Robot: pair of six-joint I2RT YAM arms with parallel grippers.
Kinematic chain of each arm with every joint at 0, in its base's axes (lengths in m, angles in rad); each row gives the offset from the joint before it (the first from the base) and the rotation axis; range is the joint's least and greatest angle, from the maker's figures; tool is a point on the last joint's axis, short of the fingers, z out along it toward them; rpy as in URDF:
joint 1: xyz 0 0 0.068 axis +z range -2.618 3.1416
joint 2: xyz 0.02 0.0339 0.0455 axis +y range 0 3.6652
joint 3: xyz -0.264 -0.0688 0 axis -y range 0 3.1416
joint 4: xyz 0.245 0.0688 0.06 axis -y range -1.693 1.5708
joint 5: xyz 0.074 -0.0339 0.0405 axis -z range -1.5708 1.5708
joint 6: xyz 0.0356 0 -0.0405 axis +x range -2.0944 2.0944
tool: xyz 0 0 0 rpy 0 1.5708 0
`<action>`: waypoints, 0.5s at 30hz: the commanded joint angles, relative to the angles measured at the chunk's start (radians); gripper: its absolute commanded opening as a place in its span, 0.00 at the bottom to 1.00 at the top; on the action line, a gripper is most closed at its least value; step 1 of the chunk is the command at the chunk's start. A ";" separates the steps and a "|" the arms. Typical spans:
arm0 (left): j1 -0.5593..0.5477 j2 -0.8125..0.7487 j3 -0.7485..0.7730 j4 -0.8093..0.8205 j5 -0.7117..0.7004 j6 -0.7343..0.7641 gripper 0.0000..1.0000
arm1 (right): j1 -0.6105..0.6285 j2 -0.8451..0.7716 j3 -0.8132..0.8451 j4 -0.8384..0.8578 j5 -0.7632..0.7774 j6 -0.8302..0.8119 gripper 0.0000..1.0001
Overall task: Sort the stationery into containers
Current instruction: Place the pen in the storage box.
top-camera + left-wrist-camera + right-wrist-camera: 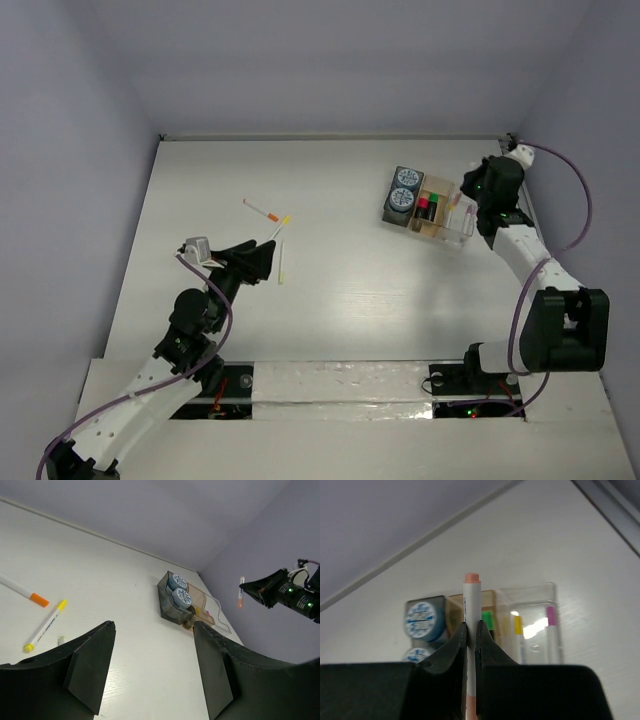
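Observation:
My right gripper (471, 630) is shut on a thin white pen (471, 605) with pale orange-pink ends, held upright above the clear divided tray (530, 587). The tray holds two blue-grey canisters (421, 619) in its dark section, a green piece (487, 619), a yellow-ended pen (517, 630) and a pink-purple-ended pen (550, 625). In the top view the right gripper (470, 207) is over the tray's (447, 235) right end. My left gripper (267, 262) is open and empty, near three loose pens: an orange-tipped one (262, 210), a yellow-ended one (279, 228) and a pale one (282, 262).
The tray stands at the back right, near the right wall (580, 120) and the table's back edge (330, 137). In the left wrist view the orange-tipped pen (22, 592) and yellow-ended pen (46, 625) lie left of my open fingers (95, 665).

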 commanded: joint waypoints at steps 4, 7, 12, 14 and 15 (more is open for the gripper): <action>0.001 0.030 0.001 0.070 0.042 -0.009 0.61 | -0.162 0.072 -0.057 -0.015 -0.091 -0.038 0.00; 0.001 0.036 0.004 0.070 0.045 -0.008 0.61 | -0.181 0.157 -0.014 -0.031 -0.116 -0.047 0.00; 0.001 0.024 0.001 0.070 0.045 -0.008 0.61 | -0.181 0.207 -0.009 -0.016 -0.140 -0.051 0.02; 0.001 0.029 0.001 0.070 0.048 -0.009 0.61 | -0.181 0.213 -0.004 -0.024 -0.140 -0.051 0.14; 0.001 0.032 0.002 0.073 0.050 -0.009 0.61 | -0.181 0.218 0.002 -0.027 -0.140 -0.051 0.29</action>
